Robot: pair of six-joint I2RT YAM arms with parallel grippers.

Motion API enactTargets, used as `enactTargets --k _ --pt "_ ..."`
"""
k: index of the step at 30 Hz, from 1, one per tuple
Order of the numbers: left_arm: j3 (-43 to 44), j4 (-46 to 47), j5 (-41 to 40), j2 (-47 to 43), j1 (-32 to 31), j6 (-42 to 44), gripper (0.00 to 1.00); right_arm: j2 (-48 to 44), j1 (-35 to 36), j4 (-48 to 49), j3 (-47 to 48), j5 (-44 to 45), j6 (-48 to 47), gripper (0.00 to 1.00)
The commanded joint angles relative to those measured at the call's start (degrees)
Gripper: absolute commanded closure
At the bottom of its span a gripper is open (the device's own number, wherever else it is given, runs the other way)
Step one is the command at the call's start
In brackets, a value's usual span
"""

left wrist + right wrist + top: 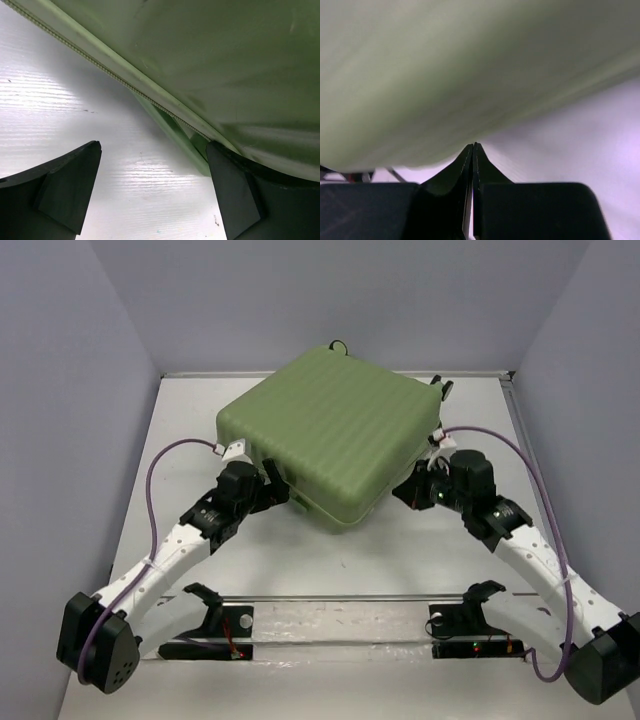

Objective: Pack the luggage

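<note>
One piece of luggage (pixel 335 440) is seen lying flat on the bench (pixel 330 570), lid down, towards the back and middle, turned so that a corner points at the arms. Nothing loose is seen outside it, so the packing itself is judged done and the closing of the shell is taken as the step in hand.

The zip (pixel 125 85) is seen in the left wrist view running along the seam under the overhanging lid. Whether it is done up cannot be told, and no slider is in view.

The left hand (pixel 153 145) is held low at the near left side, spread about as wide as it goes, with nothing between its fingers (pixel 65 195); one finger lies just under the lid's edge. The right hand (pixel 473 150) is pressed fully shut at the right side, close under the curved shell, with nothing seen in it.

For the step to go well, the slider should be found first, since neither wrist view shows it. The lid should be kept pressed square onto the lower half, so that the two rows of teeth meet. The pull should be made along the seam, not away from it, and slowed at each rounded corner, where jamming is judged most likely.
</note>
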Motion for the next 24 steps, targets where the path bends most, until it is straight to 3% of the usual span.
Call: enactTargets --k 1,2,5,8,10,11,12,16,19,24 --pt "8.99 11.32 -1.97 3.93 -0.06 0.92 0.02 -5.00 0.19 8.12 -8.81 5.43 6.55 0.93" --pt "7.85 10.53 -2.58 2.45 -0.23 0.74 0.02 -4.83 0.19 7.42 -9.34 7.71 7.69 0.93" --pt "4.59 7.64 -8.45 -12.81 0.03 1.26 0.04 -2.81 0.19 4.69 -8.56 16.76 9.46 0.93" --pt "12.65 1.92 -15.06 -14.45 2.99 5.48 0.03 0.08 0.19 4.60 -7.06 20.29 10.42 0.93" --pt "17.57 -0.55 -12.10 -9.37 6.86 7.06 0.01 3.25 0.19 5.21 -5.48 21.44 10.43 0.93" --pt "20.82 1.27 -9.21 -5.17 12.54 7.59 0.01 4.13 0.19 5.82 -5.13 21.79 10.17 0.93" --pt "21.98 2.77 -1.52 -3.04 15.90 7.42 0.01 5.44 0.19 7.31 -4.95 21.97 9.99 0.93" --pt "29.44 6.82 14.53 11.71 28.64 3.91 0.01 8.35 -0.96 8.55 -4.16 22.14 9.20 0.93" --pt "38.93 6.91 21.12 25.60 33.23 2.94 0.01 9.85 -3.50 8.99 -3.89 21.18 8.93 0.93" --pt "58.62 0.69 30.10 47.21 34.66 4.96 0.02 10.90 -9.11 12.23 -5.91 17.34 9.29 0.93"
